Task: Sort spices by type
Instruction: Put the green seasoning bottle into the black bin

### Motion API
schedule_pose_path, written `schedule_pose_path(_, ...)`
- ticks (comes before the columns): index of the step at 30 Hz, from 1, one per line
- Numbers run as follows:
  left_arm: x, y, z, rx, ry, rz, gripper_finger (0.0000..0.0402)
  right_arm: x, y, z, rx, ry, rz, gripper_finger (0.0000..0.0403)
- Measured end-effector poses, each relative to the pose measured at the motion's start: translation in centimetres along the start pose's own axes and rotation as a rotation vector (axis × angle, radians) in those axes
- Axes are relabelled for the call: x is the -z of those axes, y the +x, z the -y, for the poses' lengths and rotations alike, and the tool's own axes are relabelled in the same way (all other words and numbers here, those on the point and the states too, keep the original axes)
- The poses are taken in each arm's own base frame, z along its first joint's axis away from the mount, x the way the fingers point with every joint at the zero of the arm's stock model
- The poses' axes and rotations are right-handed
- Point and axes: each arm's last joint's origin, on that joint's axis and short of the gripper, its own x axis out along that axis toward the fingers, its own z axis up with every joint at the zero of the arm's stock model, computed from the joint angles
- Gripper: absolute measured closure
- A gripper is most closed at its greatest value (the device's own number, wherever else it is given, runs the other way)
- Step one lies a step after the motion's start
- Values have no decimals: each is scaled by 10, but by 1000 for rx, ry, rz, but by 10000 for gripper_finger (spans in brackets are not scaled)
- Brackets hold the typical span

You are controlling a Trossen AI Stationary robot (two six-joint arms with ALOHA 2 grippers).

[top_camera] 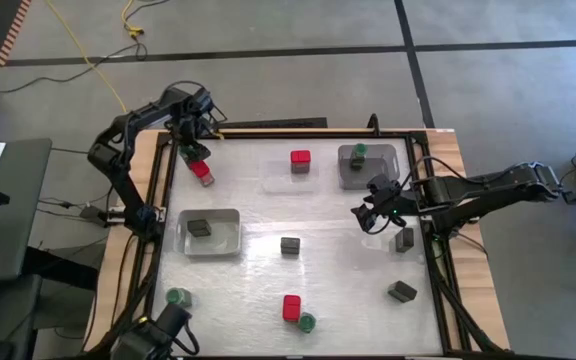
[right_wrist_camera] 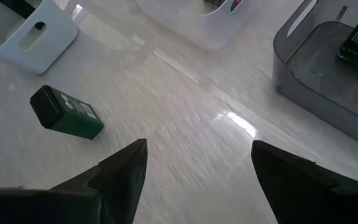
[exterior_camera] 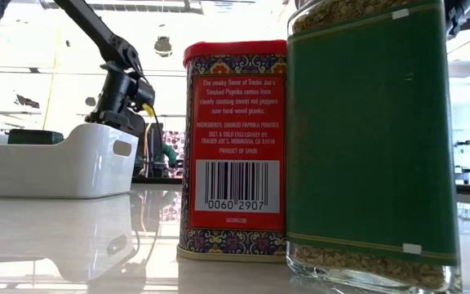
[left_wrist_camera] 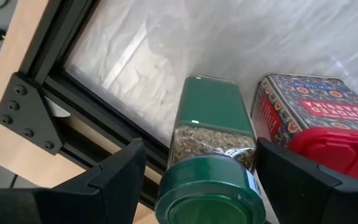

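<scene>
Sorting barely begun: three trays hold one spice each, approx. eight spices (top_camera: pixel 291 307) loose across frame; left gripper (top_camera: pixel 197 152), upper left, jaws spread astride a green-lidded jar (left_wrist_camera: pixel 211 149); right gripper (top_camera: pixel 375 209), centre-right, spread, empty.

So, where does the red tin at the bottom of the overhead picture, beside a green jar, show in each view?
High: red tin, bottom centre.
Low: centre, close up.
Left wrist: not in it; this shows another red tin.
Right wrist: not in it.
Shared landmark: the green jar beside it.
</scene>
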Motion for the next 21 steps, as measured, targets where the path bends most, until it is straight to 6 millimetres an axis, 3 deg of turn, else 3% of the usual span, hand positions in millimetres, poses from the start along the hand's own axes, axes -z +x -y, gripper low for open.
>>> schedule_pose_path(4, 0, 1, 0, 1, 1, -11, 132, 0, 0, 0, 0, 2, 0, 88)
schedule_pose_path(11, 3, 1, 0, -15, 2, -54, 209, 0, 0, 0, 0, 15, 0, 88)
schedule_pose_path(21, 6, -2, 5, -16, -11, -95, 209, 0, 0, 0, 0, 16, 0, 88)
